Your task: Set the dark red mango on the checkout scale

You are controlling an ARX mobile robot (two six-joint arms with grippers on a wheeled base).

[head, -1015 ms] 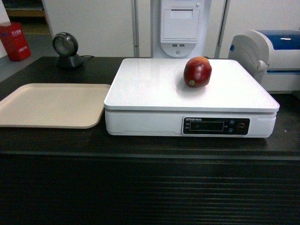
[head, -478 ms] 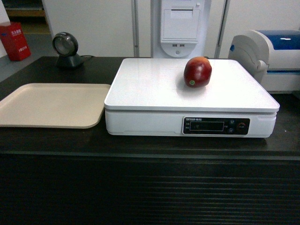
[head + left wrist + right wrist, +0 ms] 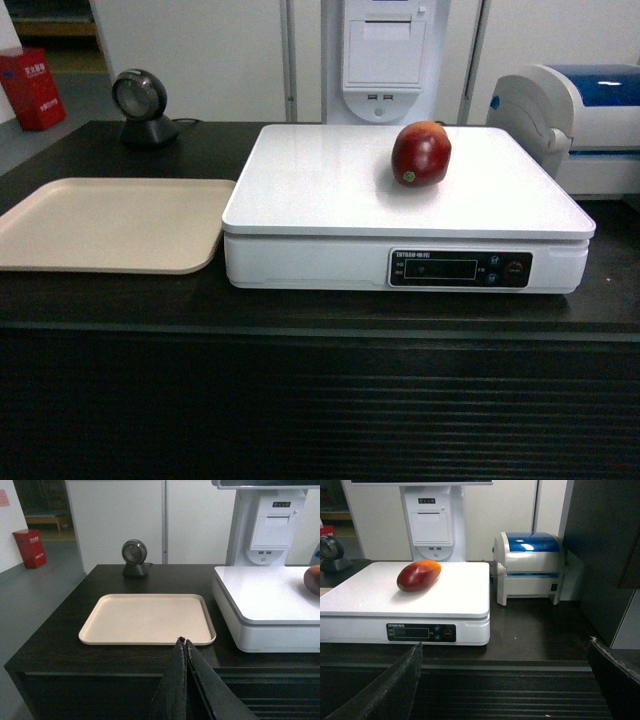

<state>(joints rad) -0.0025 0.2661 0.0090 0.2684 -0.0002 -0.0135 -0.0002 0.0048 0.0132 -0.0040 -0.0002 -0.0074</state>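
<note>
The dark red mango [image 3: 421, 153] lies on the white platform of the scale [image 3: 330, 190], right of its middle; it also shows in the right wrist view as the mango [image 3: 418, 575] on the scale [image 3: 455, 592]. The scale stands on the black checkout [image 3: 300, 400] counter. My left gripper [image 3: 183, 641] is shut with nothing in it, held back in front of the counter's edge near the beige tray. My right gripper [image 3: 505, 647] is open and empty, back from the counter's ribbed front. Neither gripper shows in the head view.
A beige tray [image 3: 110, 222] lies left of the scale. A round barcode scanner [image 3: 140, 105] stands at the back left. A white and blue label printer [image 3: 575, 120] sits right of the scale. A white receipt terminal [image 3: 385, 55] rises behind it.
</note>
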